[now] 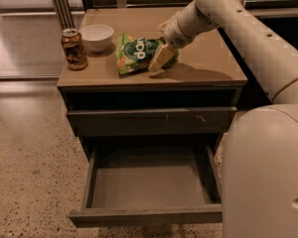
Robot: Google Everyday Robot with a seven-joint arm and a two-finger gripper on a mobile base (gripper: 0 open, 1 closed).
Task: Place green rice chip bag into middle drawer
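The green rice chip bag [135, 51] lies flat on the cabinet top [208, 58], left of centre, with its dark round logo facing up. My gripper [158, 61] hangs from the white arm that comes in from the upper right. It is down at the bag's right edge and touches or overlaps it. The middle drawer [149, 185] is pulled open low at the front of the cabinet. Its smooth grey floor is bare.
A brown drink can [74, 48] and a white bowl [96, 36] stand at the cabinet top's left end. A shut drawer front with pale scratch marks [149, 121] sits above the open drawer. My white body [268, 172] fills the lower right. Speckled floor lies to the left.
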